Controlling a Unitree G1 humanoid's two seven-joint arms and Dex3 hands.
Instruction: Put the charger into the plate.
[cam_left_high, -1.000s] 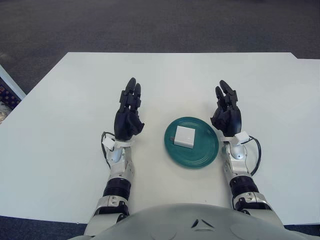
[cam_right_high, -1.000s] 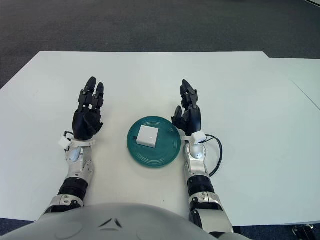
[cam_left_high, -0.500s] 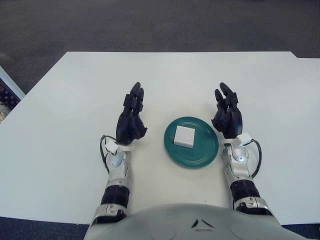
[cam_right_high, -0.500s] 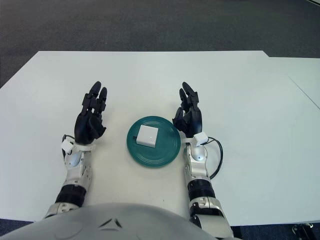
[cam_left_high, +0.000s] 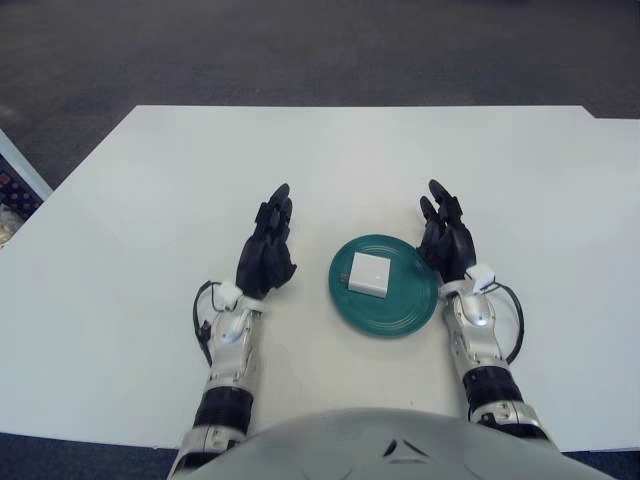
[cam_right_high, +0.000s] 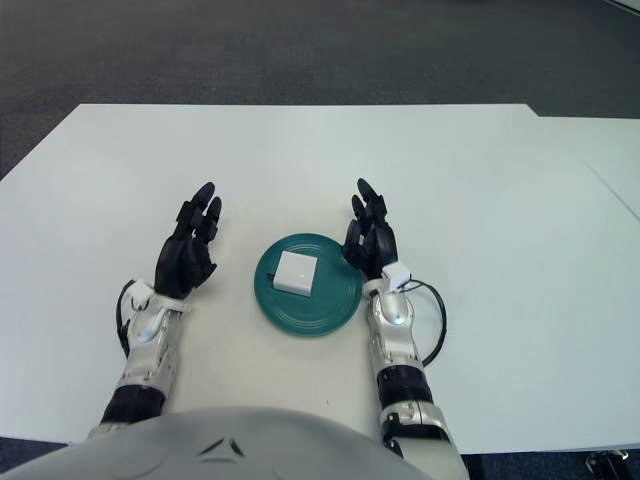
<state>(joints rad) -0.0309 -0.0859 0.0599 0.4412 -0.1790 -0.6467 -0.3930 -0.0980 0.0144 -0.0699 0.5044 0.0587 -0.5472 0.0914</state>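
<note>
— Two hands, what are they holding?
— Nothing. The left hand (cam_left_high: 266, 255) and right hand (cam_left_high: 446, 245) both show fingers spread wide above the white worktop (cam_left_high: 150, 200).
— And the charger?
— The charger (cam_left_high: 369, 274) lies in the green plate (cam_left_high: 390, 318), between the fingers of both hands.
</note>
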